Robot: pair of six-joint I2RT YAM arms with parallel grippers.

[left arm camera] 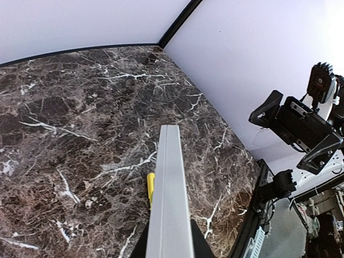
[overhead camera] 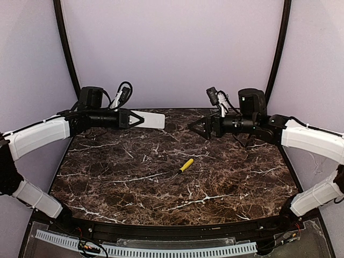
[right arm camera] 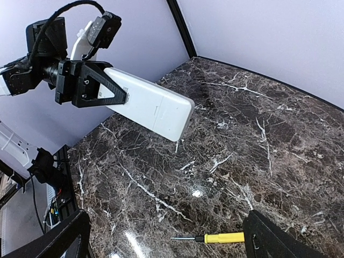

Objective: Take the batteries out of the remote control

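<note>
Closed in at the back and on both sides by plain pale lilac walls [overhead camera: 172, 48], unbroken and evenly lit, with two thin black struts [overhead camera: 64, 43] curving up where the side walls meet the back one. Floored by a dark brown marble-patterned table [overhead camera: 134, 188] veined in white, bound by a black rim [overhead camera: 177, 232] that bows along the near edge, and glossy enough to throw back a small bright glare [right arm camera: 197, 192]. Fronted, below that rim, by a white perforated strip [overhead camera: 161, 251] set beside a clear panel [overhead camera: 177, 243].
</note>
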